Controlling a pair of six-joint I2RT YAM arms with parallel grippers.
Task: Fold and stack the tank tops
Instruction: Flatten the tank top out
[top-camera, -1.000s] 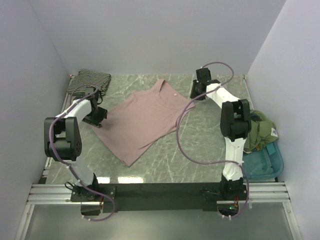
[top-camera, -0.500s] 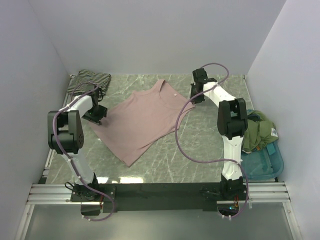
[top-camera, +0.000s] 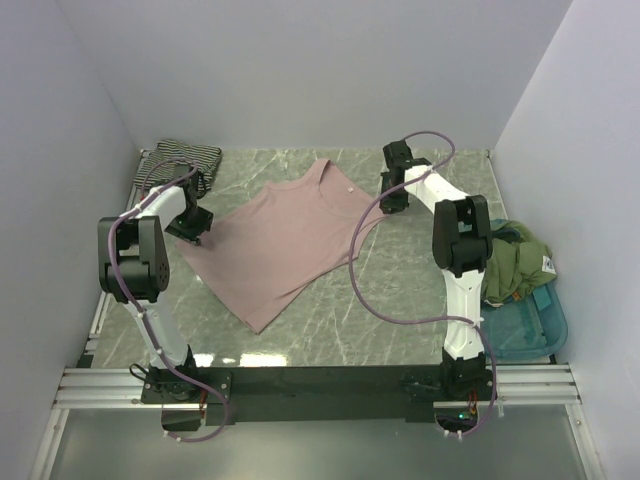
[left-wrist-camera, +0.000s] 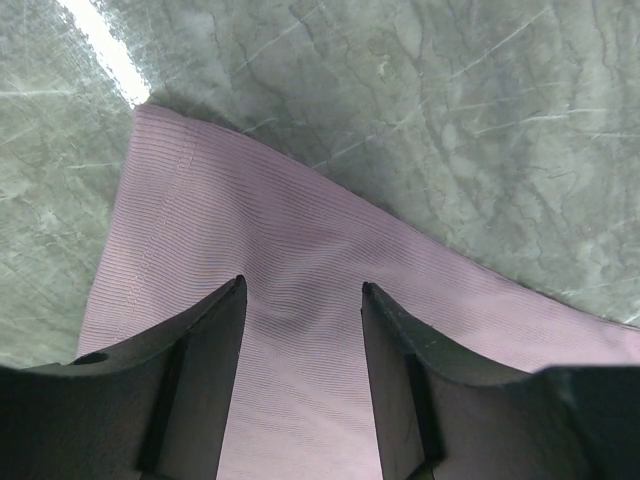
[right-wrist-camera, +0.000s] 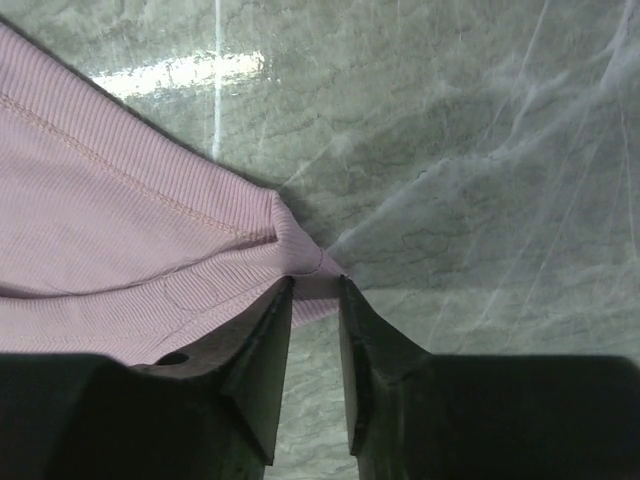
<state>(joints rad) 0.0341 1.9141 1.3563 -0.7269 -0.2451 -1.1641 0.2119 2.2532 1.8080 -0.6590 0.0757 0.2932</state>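
To fold the pink top (top-camera: 290, 240), the right gripper (right-wrist-camera: 315, 290) was still open around its strap while the left gripper (left-wrist-camera: 302, 300) sat open over the hem

My top camera looks down on the whole table (top-camera: 330, 345) from behind. Both wrist cameras sit very close over the pink tank top (top-camera: 290, 240) it shows mid-frame.
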